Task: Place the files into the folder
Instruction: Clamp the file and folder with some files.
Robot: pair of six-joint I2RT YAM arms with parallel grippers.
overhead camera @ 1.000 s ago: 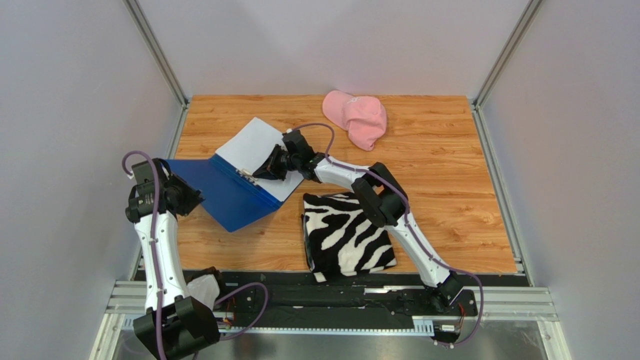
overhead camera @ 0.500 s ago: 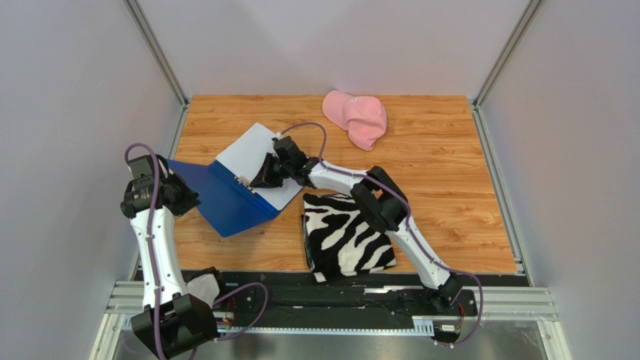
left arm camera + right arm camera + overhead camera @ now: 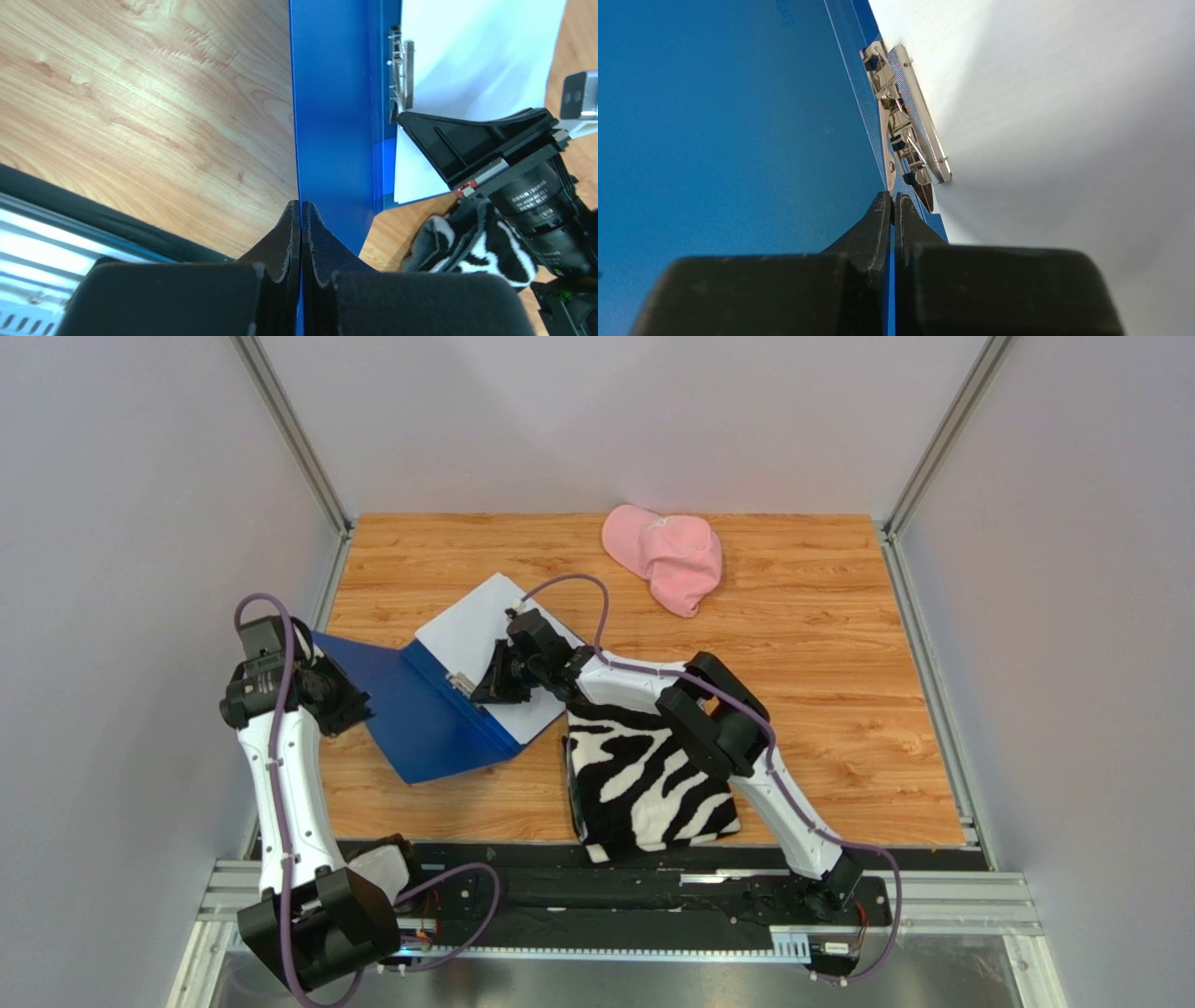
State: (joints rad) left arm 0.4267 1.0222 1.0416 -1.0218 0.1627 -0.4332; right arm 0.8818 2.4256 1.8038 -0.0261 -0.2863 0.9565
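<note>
while the left tool (image 3: 301,208) pinches the folder (image 3: 330,105), the right tool (image 3: 891,200) sits closed.

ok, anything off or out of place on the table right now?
Nothing spilled or damaged. The folder lies open, skewed to the table edges, its cover edge pinched in the left arm's jaws. A pink cap and zebra cloth are unrelated clutter.

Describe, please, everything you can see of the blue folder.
The folder is royal-blue, smooth and stiff-looking, open on the left side of the wooden table. A shiny metal clip sits by its spine. Its right half is covered by white sheets. The left gripper is shut on the left cover's edge, which looks raised; the shut right gripper points at the clip.
</note>
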